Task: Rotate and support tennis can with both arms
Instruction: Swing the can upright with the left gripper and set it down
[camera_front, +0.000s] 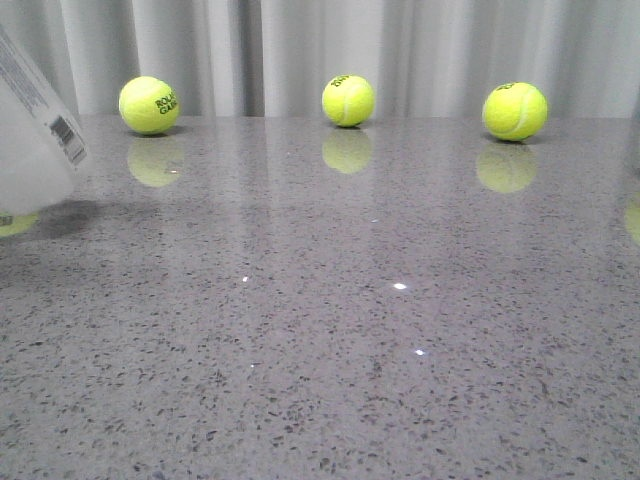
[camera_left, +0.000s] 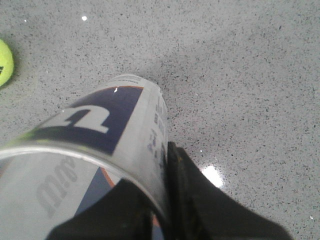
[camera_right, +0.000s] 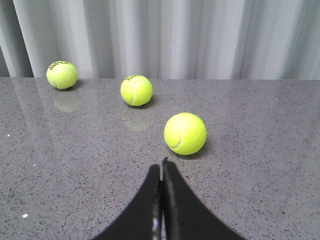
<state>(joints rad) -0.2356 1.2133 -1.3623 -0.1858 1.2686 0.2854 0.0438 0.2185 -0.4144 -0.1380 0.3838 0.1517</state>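
Front view: the can (camera_front: 35, 125) tilts at 9 o'clock, lifted off the tabletop (camera_front: 330, 330). Left fingers (camera_left: 187, 200) squeeze the can's side. Right fingers (camera_right: 161, 200) are pressed together, holding nothing, near a ball (camera_right: 185, 133).

Bright, even light falls from above me. Small white glints dot the speckled grey table (camera_front: 400, 330), and its polish mirrors the far tennis balls (camera_front: 348, 100). The tennis can (camera_front: 35, 125) at far left is washed out and soft-edged, casting a faint shadow. My left fingers (camera_left: 200, 210) are blurred, close to the lens.
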